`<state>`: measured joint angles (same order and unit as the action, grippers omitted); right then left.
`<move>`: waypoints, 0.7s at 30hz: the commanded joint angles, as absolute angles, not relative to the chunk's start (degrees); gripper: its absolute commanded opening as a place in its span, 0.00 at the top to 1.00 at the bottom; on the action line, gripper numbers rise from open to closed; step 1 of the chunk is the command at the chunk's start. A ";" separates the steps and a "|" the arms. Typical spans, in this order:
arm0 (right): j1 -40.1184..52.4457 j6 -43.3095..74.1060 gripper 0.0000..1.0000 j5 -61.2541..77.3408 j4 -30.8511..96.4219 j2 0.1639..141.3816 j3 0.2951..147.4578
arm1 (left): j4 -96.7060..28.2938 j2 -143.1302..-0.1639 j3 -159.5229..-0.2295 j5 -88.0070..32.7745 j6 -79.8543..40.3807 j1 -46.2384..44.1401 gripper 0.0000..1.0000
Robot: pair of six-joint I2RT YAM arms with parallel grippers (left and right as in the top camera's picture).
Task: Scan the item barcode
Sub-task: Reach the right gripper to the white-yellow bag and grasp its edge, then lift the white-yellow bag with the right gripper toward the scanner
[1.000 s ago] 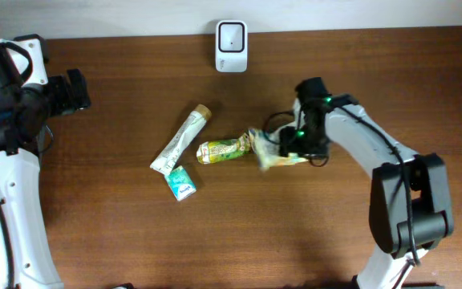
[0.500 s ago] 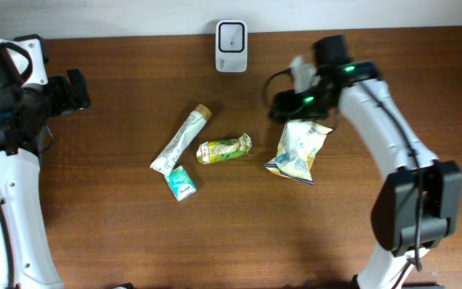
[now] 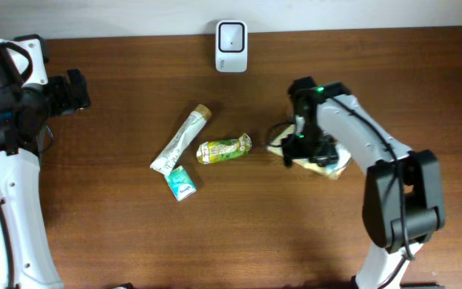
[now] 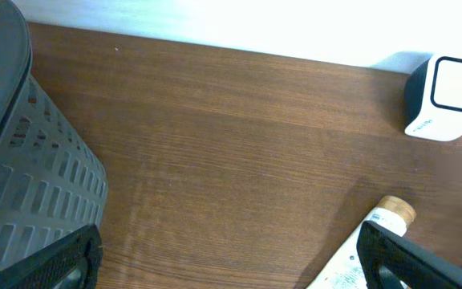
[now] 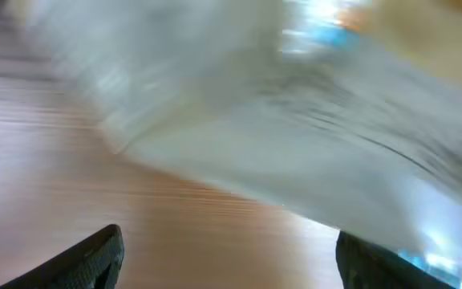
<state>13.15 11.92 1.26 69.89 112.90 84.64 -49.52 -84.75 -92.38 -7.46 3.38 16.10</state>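
A brown wooden desk (image 3: 135,241) carries everything. A white scanner (image 3: 231,36) stands near its far edge. Around the middle lie a slanted white tube (image 3: 181,141), a small teal box (image 3: 181,182) at the tube's lower end, and a green-yellow packet (image 3: 224,149) to the tube's right. A pale snack bag (image 3: 331,163) lies further right. A grey slotted basket (image 4: 22,185) stands at the left.

The right wrist view is motion-blurred, and the right arm (image 3: 359,136) hides most of the snack bag (image 3: 337,167).
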 commanded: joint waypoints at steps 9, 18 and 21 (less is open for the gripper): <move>-6.24 -1.50 0.11 23.53 71.35 105.47 93.30 | -49.23 -84.58 -92.62 -7.46 3.46 16.32 0.01; -13.85 -4.71 0.01 30.76 52.53 106.34 73.80 | -49.23 -84.58 -92.62 -7.46 3.46 16.32 0.01; -13.82 -5.06 0.01 36.10 45.32 108.66 70.96 | -49.23 -84.58 -92.62 -7.46 3.44 16.32 0.01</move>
<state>-14.11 -4.19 30.63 47.18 106.78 72.40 -49.50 -84.75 -92.38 -7.44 3.38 16.10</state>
